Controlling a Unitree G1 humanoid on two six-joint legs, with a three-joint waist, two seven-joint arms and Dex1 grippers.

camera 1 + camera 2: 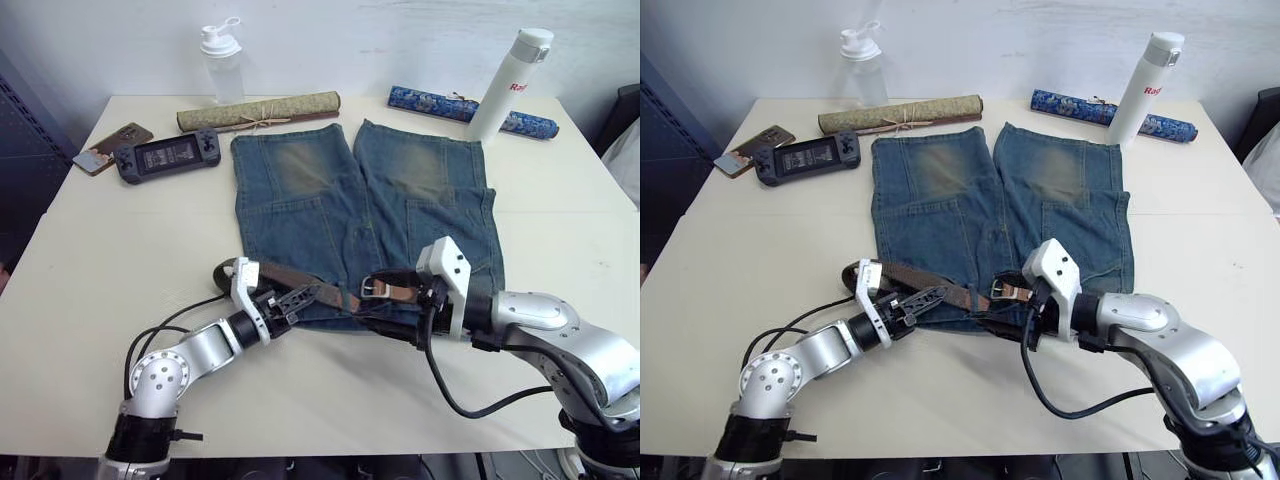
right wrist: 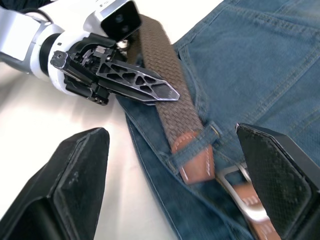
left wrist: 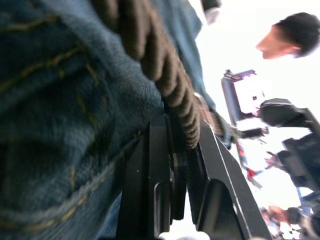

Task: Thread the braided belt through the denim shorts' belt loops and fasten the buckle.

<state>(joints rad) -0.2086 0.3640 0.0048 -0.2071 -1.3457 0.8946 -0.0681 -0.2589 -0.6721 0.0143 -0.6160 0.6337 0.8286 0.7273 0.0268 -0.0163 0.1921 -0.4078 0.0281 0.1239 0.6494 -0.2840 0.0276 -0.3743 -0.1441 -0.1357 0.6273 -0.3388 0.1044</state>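
Observation:
The denim shorts (image 1: 350, 200) lie flat on the table, waistband toward me. The braided belt (image 1: 290, 275) runs along that waistband. Its tan end tab passes under a belt loop (image 2: 194, 145), and the silver buckle (image 2: 240, 186) lies just past it. My left gripper (image 1: 316, 291) is shut on the belt's braided strap near the waistband's left part; in the left wrist view the strap (image 3: 170, 75) runs in between the fingers (image 3: 150, 180). My right gripper (image 2: 175, 200) stands wide open, low over the waistband, with the tab and buckle between its fingers, touching neither.
Behind the shorts lie a tan rolled mat (image 1: 260, 110) and a blue rolled mat (image 1: 470, 110), beside a clear bottle (image 1: 222, 62) and a white bottle (image 1: 510, 85). A handheld console (image 1: 168, 155) and a phone (image 1: 112, 147) sit at the far left of the table (image 1: 130, 250).

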